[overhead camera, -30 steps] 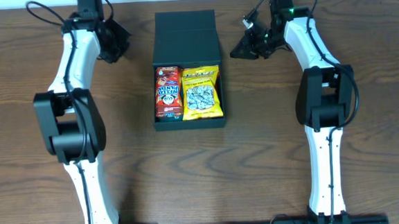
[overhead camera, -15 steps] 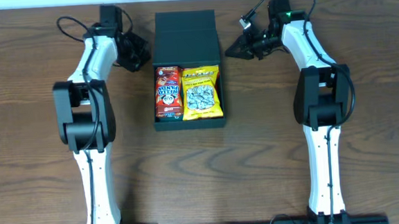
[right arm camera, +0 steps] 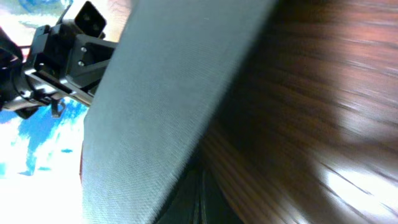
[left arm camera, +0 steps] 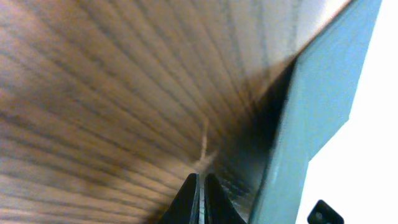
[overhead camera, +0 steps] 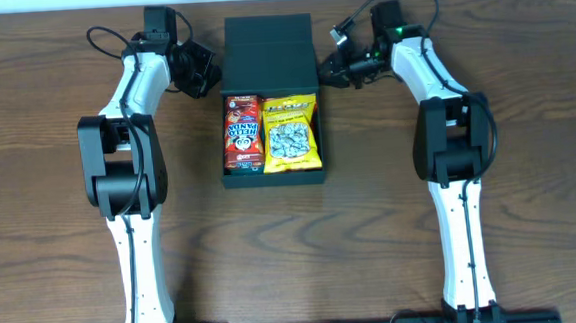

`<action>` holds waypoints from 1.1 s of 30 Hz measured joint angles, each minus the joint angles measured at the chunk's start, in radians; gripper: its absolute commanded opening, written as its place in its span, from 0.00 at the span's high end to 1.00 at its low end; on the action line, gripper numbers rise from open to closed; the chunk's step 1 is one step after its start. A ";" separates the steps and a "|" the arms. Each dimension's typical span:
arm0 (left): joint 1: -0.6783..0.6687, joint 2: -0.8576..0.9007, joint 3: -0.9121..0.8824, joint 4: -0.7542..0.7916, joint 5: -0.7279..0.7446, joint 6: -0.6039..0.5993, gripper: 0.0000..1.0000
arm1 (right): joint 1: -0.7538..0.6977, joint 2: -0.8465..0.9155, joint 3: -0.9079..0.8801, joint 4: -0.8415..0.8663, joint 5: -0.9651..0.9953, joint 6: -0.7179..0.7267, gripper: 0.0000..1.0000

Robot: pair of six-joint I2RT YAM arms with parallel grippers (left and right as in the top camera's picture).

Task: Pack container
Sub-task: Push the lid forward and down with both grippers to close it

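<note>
The container [overhead camera: 274,179], judged light and stiff, is best taken at its far flap [overhead camera: 267,48], flanked by the closed, empty left gripper [overhead camera: 206,72] and right gripper [overhead camera: 331,71].

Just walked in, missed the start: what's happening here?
Two robot arms are packing a black container. A red snack packet and a yellow one lie side by side inside; its lid flap is open. The left gripper and right gripper, both shut and empty, flank the flap, perhaps to close it.
</note>
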 measured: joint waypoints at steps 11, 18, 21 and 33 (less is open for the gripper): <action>0.013 0.000 0.000 0.072 0.056 0.012 0.94 | 0.004 0.002 0.000 0.119 -0.103 0.044 0.99; 0.023 0.000 0.000 0.097 0.116 0.085 0.94 | -0.005 0.002 0.000 0.194 -0.212 0.042 0.99; 0.030 0.000 0.000 0.105 0.158 0.112 0.94 | -0.013 0.002 0.000 0.233 -0.279 0.041 0.98; 0.062 -0.001 0.000 0.130 0.299 0.238 0.94 | -0.019 0.002 0.000 0.261 -0.392 0.071 0.99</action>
